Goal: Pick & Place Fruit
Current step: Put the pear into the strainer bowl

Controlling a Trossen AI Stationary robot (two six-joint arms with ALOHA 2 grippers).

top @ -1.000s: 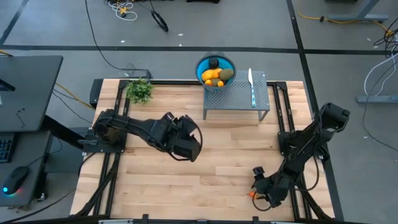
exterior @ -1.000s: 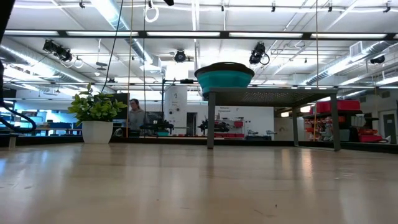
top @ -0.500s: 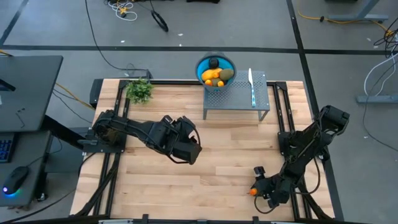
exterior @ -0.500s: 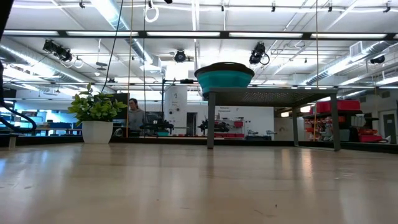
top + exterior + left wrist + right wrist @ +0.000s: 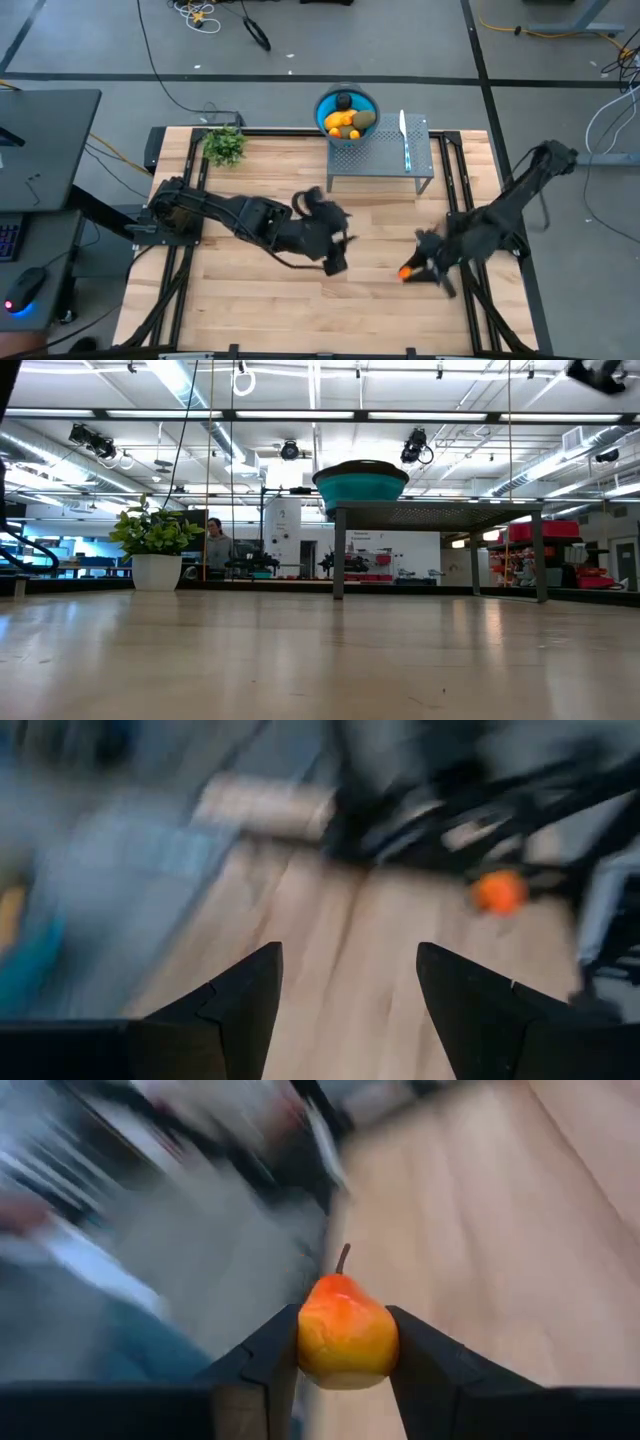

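Observation:
A teal bowl (image 5: pixel 347 110) stands on a small grey perforated stand (image 5: pixel 380 160) at the table's far edge. It holds an oblong yellow fruit, brown-green ovals and a dark round one. My right gripper (image 5: pixel 410 272) is over the table's right half, shut on a small orange-red pear (image 5: pixel 346 1330). The pear also shows in the high view (image 5: pixel 404 272). My left gripper (image 5: pixel 336 256) is open over the table's middle, to the left of the pear. The left wrist view shows it open (image 5: pixel 345 955), with the pear (image 5: pixel 498 892) ahead of it. My right gripper pinches the small pear by its wide lower body (image 5: pixel 345 1355) between its two fingers (image 5: pixel 272 1350), one on each side. The fingers come from the table's right side. The pear is lifted clear of the table, and its stem (image 5: pixel 343 1260) points forward, away from the wrist.
A slim pale-handled knife (image 5: pixel 403 130) lies on the stand to the right of the bowl. A green leafy sprig (image 5: pixel 224 146) stands at the far left corner. Bare wood lies in front of the stand and along the near edge.
My right gripper has carried the pear from the table's near right corner up and toward the far edge. My left gripper has swung from left of centre toward the table's right and slightly nearer, and now sits close to the pear.

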